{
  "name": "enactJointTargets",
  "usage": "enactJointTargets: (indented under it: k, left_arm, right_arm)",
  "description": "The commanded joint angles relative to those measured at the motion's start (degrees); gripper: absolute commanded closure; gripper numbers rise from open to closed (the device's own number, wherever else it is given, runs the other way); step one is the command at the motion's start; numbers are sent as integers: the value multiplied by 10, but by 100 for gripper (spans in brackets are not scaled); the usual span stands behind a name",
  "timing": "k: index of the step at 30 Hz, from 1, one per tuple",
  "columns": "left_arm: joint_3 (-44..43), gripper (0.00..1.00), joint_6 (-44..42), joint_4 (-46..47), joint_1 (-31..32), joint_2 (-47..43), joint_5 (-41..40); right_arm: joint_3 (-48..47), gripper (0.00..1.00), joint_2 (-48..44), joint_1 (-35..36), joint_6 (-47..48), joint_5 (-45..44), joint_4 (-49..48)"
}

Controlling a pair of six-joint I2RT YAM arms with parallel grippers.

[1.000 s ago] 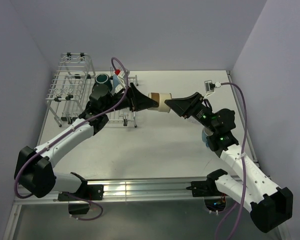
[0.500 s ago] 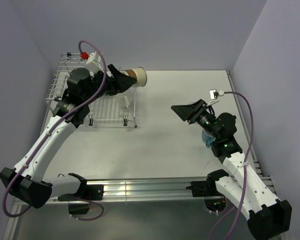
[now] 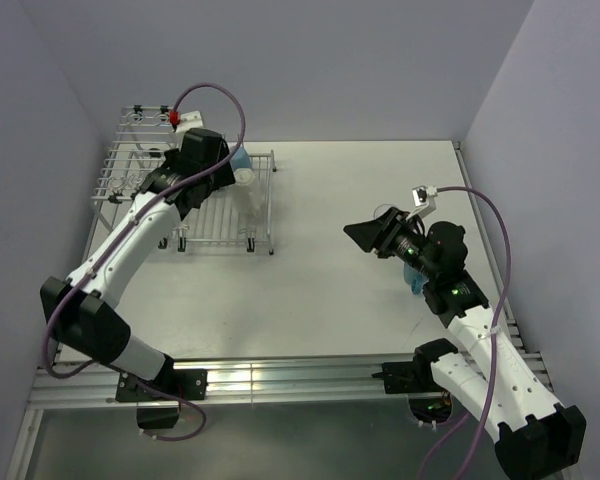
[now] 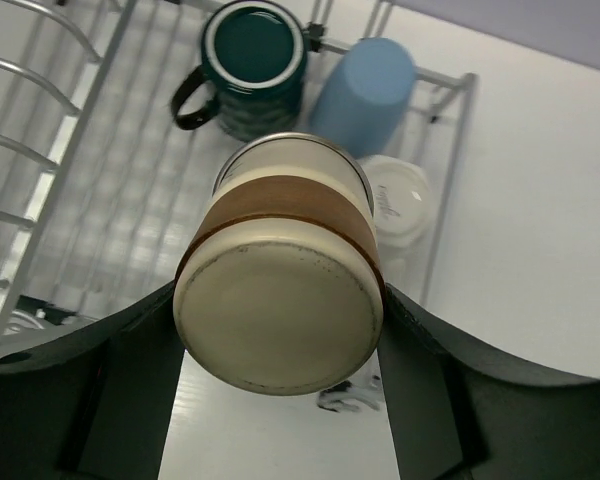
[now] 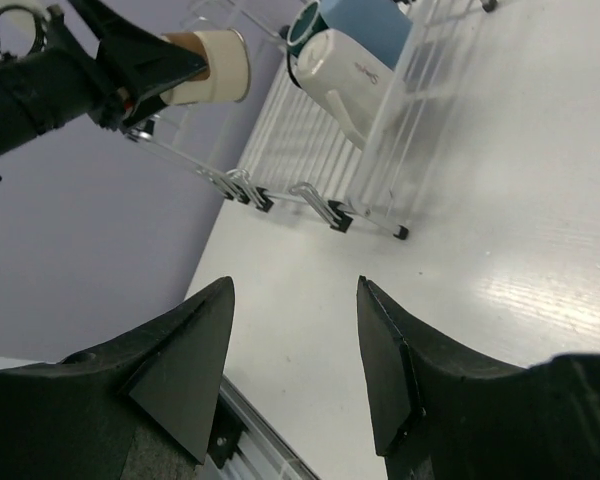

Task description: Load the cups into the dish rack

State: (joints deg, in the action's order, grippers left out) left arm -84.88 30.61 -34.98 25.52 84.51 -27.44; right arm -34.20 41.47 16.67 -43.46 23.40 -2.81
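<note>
the right gripper (image 3: 365, 232) is hovering above the tabletop (image 3: 320, 290) at about 3 o'clock, its jaws standing released and carrying nothing. farther back, at 10 o'clock, the left gripper (image 4: 280, 300) is hanging over the dish rack (image 3: 220, 225), its jaws grasping the cream mug (image 4: 285, 205) by its sides, base facing the wrist camera. beyond it in the rack, the dark teal mug (image 4: 252, 60) is sitting at 12 o'clock of the cream mug, the blue tumbler (image 4: 365, 95) at 1 o'clock, and the white mug (image 4: 402, 200) at 2 o'clock.
</note>
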Motion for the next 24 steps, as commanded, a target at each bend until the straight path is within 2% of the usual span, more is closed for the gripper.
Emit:
enactJointTargets:
  k: [1,6,14,24]
  left_arm:
    - [-61,100,-25,-27,-13,23,-81]
    - [-104,100,-36,-47,-27,85,-98]
    - [-127,100,-46,-48,-62,147,-64]
    - [-153,100,-50,-62,-73,212,-23]
  right_arm:
    - [-29,40,-7,0,32,-1,24]
    - [-26,40,-8,1,43,2,38]
    - [-32,40,-2,3,57,10,60]
    - [-26,41,-3,5,58,16,62]
